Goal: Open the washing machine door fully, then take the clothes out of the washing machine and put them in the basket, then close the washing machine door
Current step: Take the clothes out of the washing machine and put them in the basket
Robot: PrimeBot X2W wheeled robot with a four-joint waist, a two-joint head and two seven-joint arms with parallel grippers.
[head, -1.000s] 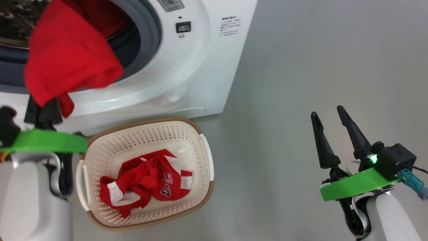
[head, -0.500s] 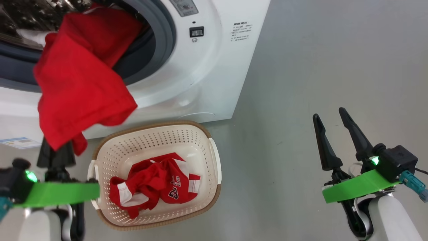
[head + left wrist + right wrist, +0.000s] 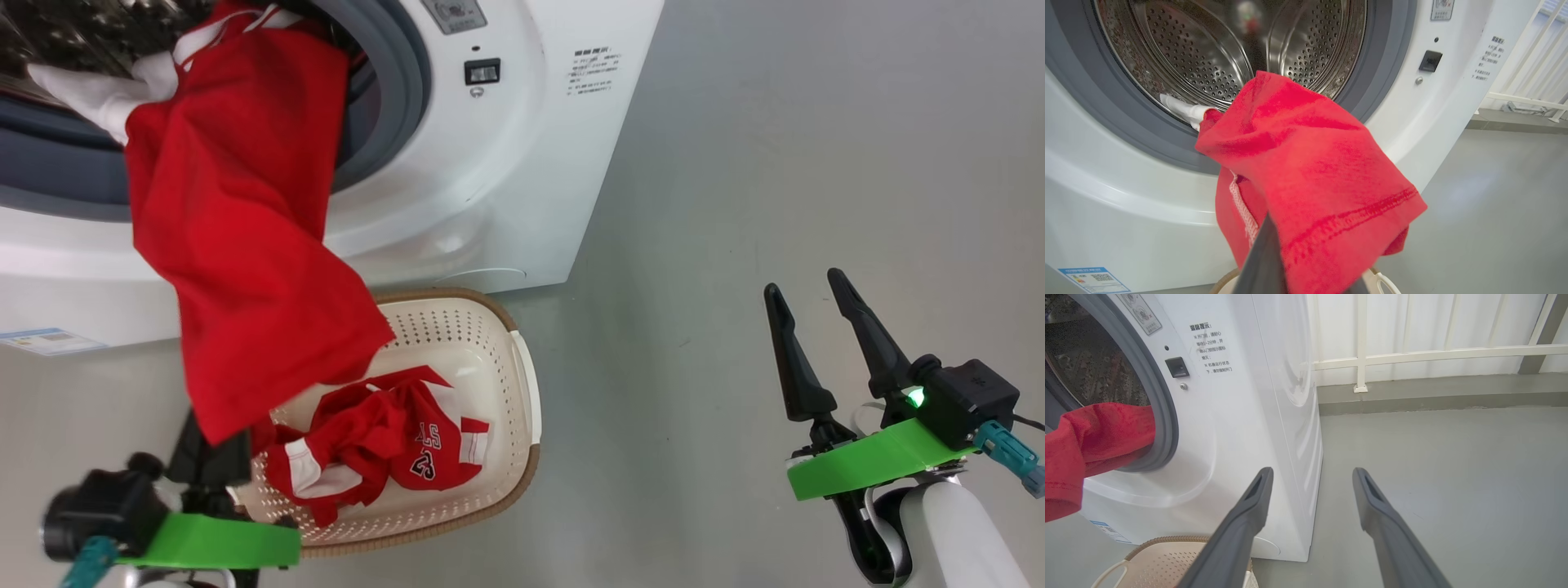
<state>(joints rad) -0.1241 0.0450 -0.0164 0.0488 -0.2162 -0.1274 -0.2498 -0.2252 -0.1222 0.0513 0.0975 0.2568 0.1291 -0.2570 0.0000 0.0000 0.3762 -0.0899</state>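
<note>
The washing machine (image 3: 506, 163) stands with its opening uncovered; the washing machine door is out of view. A long red garment (image 3: 245, 245) stretches from the steel drum (image 3: 1229, 53) down over the left part of the basket (image 3: 498, 482). My left gripper (image 3: 214, 453) is shut on its lower end, the fingers (image 3: 1261, 261) mostly under the cloth. A white piece (image 3: 90, 94) lies at the drum's lip. More red clothes (image 3: 384, 457) with white trim and numbers lie in the basket. My right gripper (image 3: 802, 282) hangs open and empty over the floor, far right of the basket.
Grey floor spreads to the right of the machine. A white railing (image 3: 1412, 355) and a low kerb run along the back wall. A blue label (image 3: 49, 339) sits low on the machine's front.
My left gripper has drawn back and down with the red garment, pulling it further out of the drum and over the basket. The white piece has come to the lip. The right arm stays still.
</note>
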